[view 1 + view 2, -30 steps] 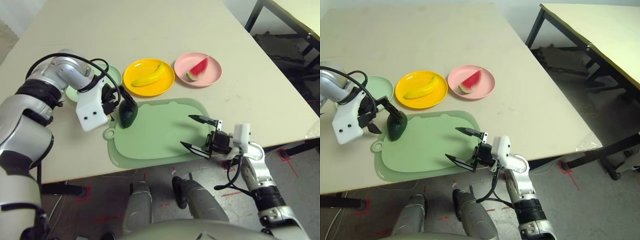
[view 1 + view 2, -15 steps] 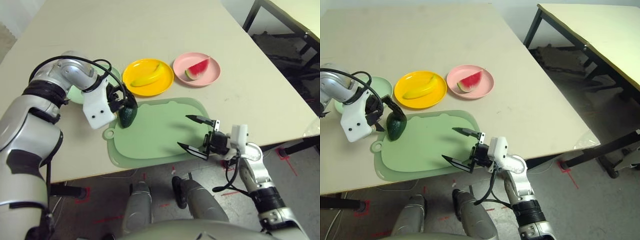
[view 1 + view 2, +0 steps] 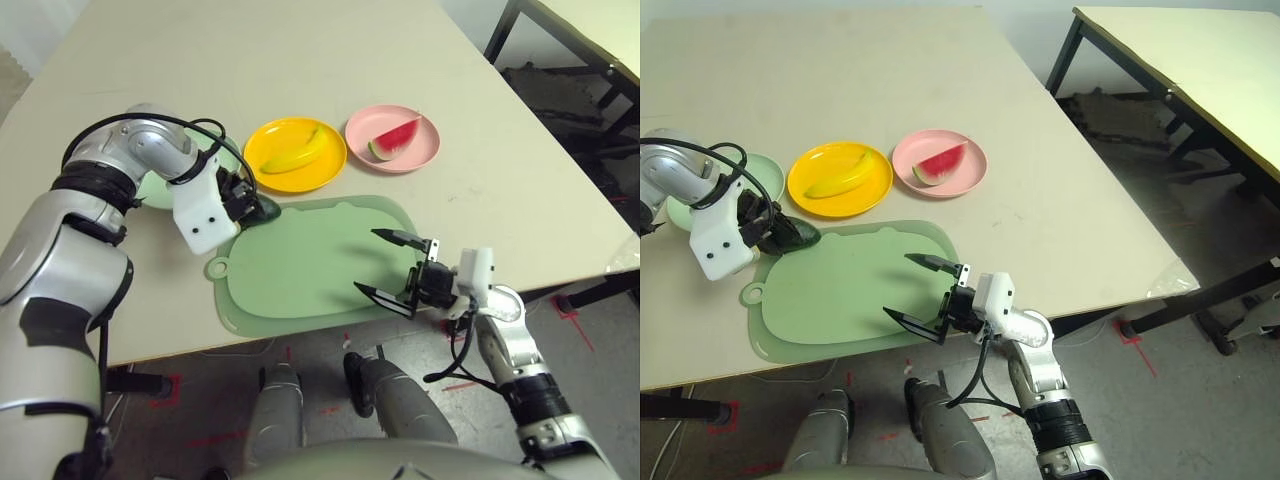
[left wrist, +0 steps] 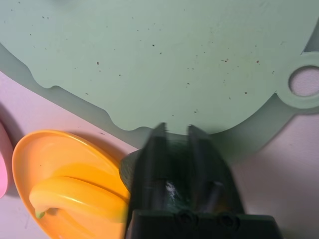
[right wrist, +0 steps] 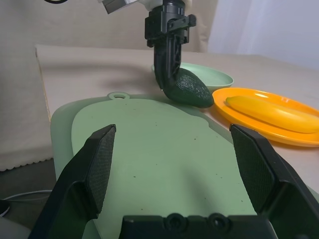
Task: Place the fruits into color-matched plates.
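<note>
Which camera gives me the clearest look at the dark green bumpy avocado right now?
The right wrist view: the dark green bumpy avocado shows side-on against the left claw, at the pale green mat's edge. The eye views show it half hidden behind that claw; in the left wrist view the claw's fingers cover most of it.

The left gripper [image 4: 174,133] is closing its two black fingers [image 4: 155,164] against the dark avocado [image 4: 172,172] at the cutting mat's [image 4: 164,59] scalloped edge, while the banana [image 4: 75,198] is lying in the yellow-orange plate [image 4: 37,154] alongside.
</note>
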